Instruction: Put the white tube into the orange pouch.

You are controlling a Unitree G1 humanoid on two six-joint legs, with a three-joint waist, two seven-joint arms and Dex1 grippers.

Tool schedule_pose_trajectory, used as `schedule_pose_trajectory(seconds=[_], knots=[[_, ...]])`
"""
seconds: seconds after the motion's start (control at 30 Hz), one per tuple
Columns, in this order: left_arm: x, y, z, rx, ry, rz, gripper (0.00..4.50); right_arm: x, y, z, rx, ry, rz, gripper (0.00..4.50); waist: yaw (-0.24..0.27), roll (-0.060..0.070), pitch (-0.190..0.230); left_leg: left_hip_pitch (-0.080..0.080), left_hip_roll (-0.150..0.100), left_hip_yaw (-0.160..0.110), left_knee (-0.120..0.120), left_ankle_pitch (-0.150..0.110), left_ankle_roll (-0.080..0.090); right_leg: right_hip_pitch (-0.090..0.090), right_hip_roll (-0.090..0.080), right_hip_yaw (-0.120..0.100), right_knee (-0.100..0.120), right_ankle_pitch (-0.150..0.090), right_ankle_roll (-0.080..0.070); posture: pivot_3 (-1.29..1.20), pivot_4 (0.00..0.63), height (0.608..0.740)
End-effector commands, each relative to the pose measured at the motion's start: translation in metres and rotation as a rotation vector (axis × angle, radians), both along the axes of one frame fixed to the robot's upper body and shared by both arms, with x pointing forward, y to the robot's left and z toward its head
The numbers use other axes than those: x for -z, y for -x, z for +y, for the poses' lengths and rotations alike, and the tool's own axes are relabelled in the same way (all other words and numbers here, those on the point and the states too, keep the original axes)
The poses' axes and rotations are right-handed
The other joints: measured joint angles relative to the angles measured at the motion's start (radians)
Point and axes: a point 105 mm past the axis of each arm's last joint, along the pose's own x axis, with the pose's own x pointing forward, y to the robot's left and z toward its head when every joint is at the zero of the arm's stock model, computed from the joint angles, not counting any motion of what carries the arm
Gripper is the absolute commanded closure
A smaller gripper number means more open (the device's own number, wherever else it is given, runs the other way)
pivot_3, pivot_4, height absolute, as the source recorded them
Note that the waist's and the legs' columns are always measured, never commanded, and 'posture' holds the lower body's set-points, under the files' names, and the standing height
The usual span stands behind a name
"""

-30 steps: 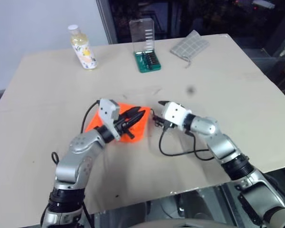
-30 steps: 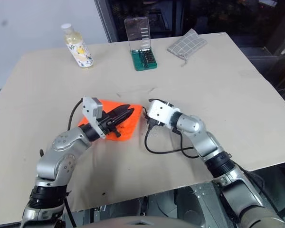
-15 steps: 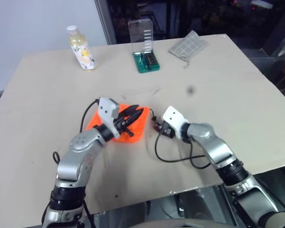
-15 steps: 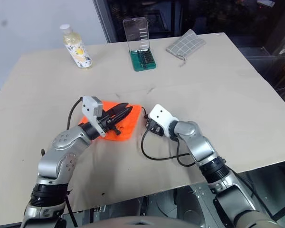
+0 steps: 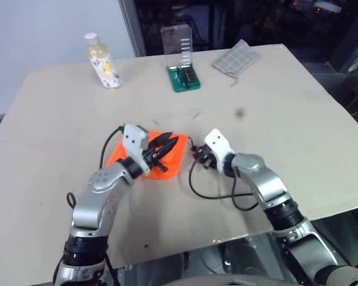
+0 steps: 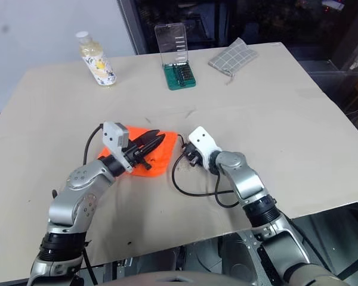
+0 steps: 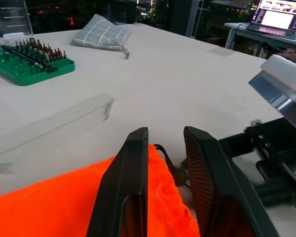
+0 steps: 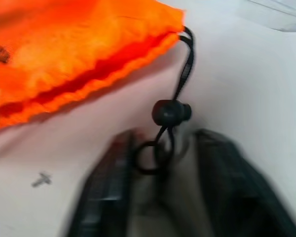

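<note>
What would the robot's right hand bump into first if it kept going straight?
Probably the black cord of the orange pouch. The cord's loop lies between the right gripper's fingers, with the pouch's edge just beyond, though depth is hard to judge.

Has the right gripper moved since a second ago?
Yes. The right gripper has dropped towards the table and rolled, and sits at the cord of the pouch, which lies where it was.

You see the orange pouch [image 6: 144, 156] flat on the table [image 6: 274, 119], left gripper [image 6: 150, 143] over it, right gripper [image 6: 189, 158] just beside its edge. Bottle [image 6: 96, 59], green bit case [image 6: 179, 72], grey checked pouch [image 6: 232, 55] sit far back.
</note>
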Motion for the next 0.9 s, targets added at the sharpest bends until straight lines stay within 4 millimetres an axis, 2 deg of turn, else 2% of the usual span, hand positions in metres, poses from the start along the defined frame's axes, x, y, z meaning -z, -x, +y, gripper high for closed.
schedule_pose_trajectory(seconds=[0.03,0.07,0.1,0.27,0.37,0.53,0.6,0.7,0.9], knots=[[-0.009,0.003,0.000,-0.004,-0.007,-0.053,3.36,0.025,0.005,-0.014,0.012,0.091,0.050,4.06,0.000,0.000,0.000,0.000,0.000,0.000,0.000,0.000,0.000,0.000,0.000,0.000,0.000,0.000,0.000,0.00,0.150,0.740],[-0.009,0.003,0.000,-0.004,-0.008,-0.053,3.36,0.025,0.004,-0.017,0.013,0.105,0.041,4.36,0.000,0.000,0.000,0.000,0.000,0.000,0.000,0.000,0.000,0.000,0.000,0.000,0.000,0.000,0.000,0.00,0.150,0.740],[-0.009,0.002,0.000,-0.004,-0.009,-0.053,3.36,0.025,0.004,-0.020,0.011,0.124,0.030,4.45,0.001,0.000,0.000,0.000,0.000,0.000,0.000,0.000,0.000,0.000,0.000,0.000,0.000,0.000,0.000,0.00,0.150,0.740],[-0.008,0.001,-0.002,-0.003,-0.010,-0.055,3.36,0.024,-0.003,-0.035,0.034,0.203,-0.035,4.45,0.010,-0.001,0.000,0.003,-0.001,-0.001,0.000,0.000,0.000,0.005,0.000,-0.001,-0.002,0.000,0.000,0.00,0.150,0.740],[-0.007,0.000,-0.004,-0.001,-0.012,-0.059,3.36,0.014,-0.012,-0.040,0.065,0.208,-0.106,4.45,0.013,-0.001,0.000,0.005,-0.001,-0.001,0.000,0.000,0.000,0.007,0.000,-0.001,-0.002,0.000,0.000,0.00,0.150,0.740],[-0.011,-0.002,-0.005,-0.011,-0.026,-0.096,3.36,-0.037,-0.042,-0.049,0.177,0.187,-0.423,4.45,0.019,-0.001,0.000,0.006,-0.001,-0.001,0.000,0.000,0.000,0.007,0.000,-0.001,-0.001,0.000,0.000,0.00,0.150,0.740],[-0.014,-0.003,-0.006,-0.023,-0.129,-0.171,3.36,-0.058,-0.050,-0.053,0.207,0.187,-0.571,4.45,0.020,-0.001,0.001,0.005,-0.001,0.000,0.000,0.000,-0.001,0.007,0.000,-0.001,-0.001,0.000,0.000,0.00,0.150,0.740],[-0.017,-0.007,-0.008,-0.019,-0.379,-0.339,3.36,-0.088,-0.052,-0.059,0.206,0.198,-0.790,4.45,0.020,0.000,0.001,0.005,0.000,0.001,-0.001,0.001,-0.001,0.006,0.000,-0.001,-0.002,0.000,0.000,0.00,0.150,0.740],[-0.038,-0.014,-0.018,0.015,-0.516,-0.541,3.36,-0.133,-0.043,-0.054,0.133,0.227,-1.146,4.45,0.024,0.000,0.001,-0.001,-0.001,0.003,-0.002,0.001,-0.001,0.002,0.000,-0.001,-0.006,0.000,0.000,0.00,0.150,0.740]])
